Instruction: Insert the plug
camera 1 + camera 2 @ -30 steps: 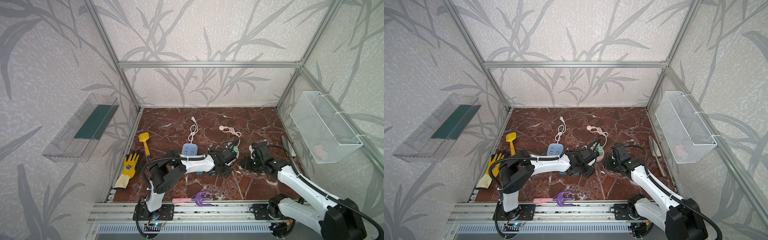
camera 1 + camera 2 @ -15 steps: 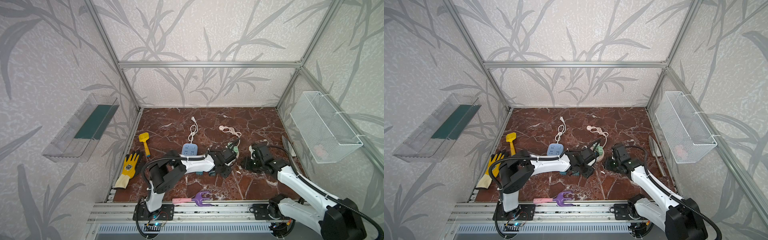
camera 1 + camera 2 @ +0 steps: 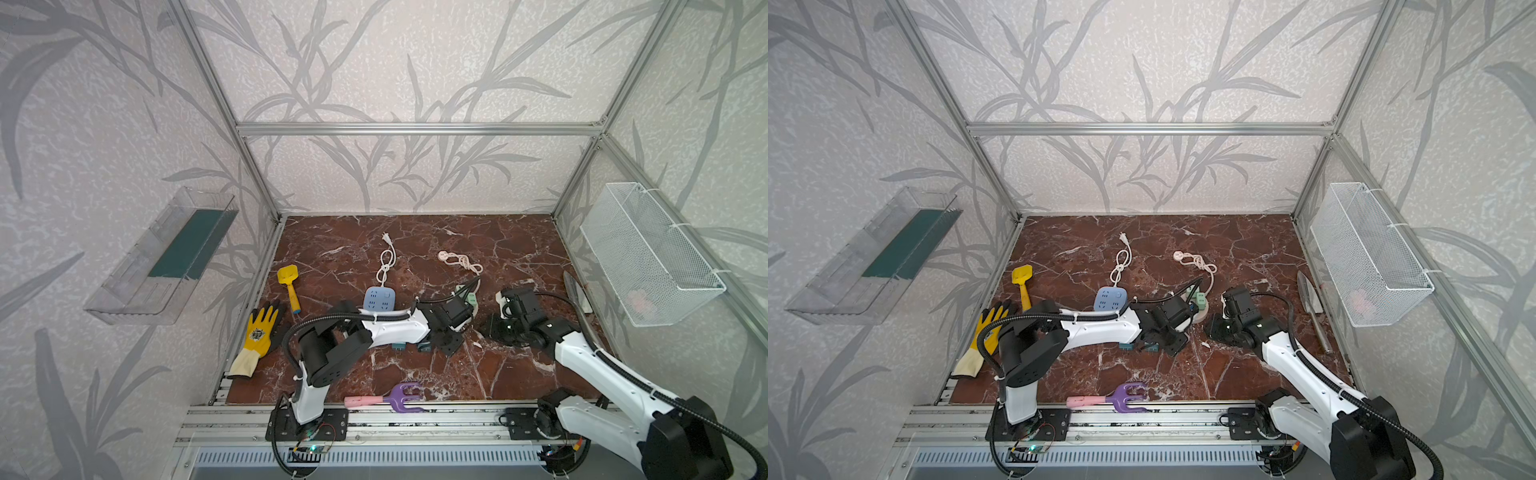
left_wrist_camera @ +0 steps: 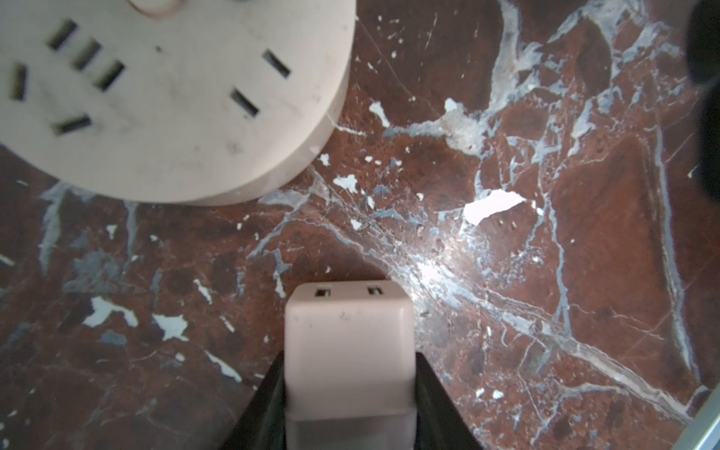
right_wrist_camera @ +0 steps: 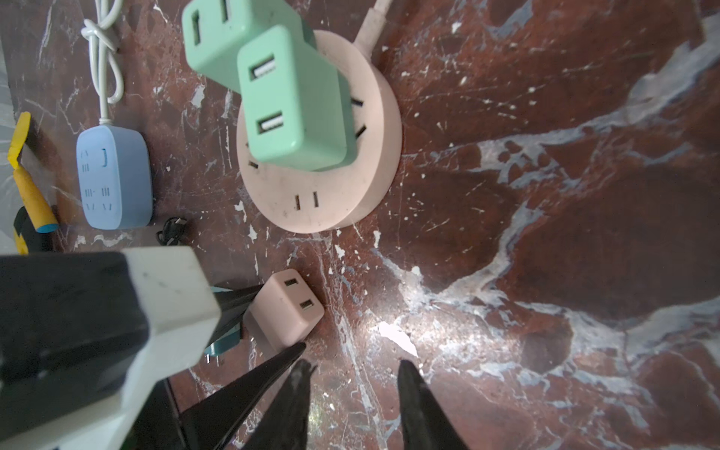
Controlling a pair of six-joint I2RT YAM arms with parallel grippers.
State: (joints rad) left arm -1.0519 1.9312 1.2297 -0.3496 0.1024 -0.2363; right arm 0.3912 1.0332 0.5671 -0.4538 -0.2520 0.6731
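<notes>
Pink plug: clamped between fingers of left gripper, port end facing outward, low over marble floor; contact with floor unclear. Near round socket hub, not touching. Two green adapters seated in hub. Right gripper: jaws apart, empty, just beside plug.

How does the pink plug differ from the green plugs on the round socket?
Colour: the pink plug is pale pink; the green plugs are mint. State: the left gripper clamps the pink plug; nothing grips the green plugs. Place: the pink plug is beside the round socket, apart from it; the green plugs sit on its face. Both are boxy with two ports.
</notes>
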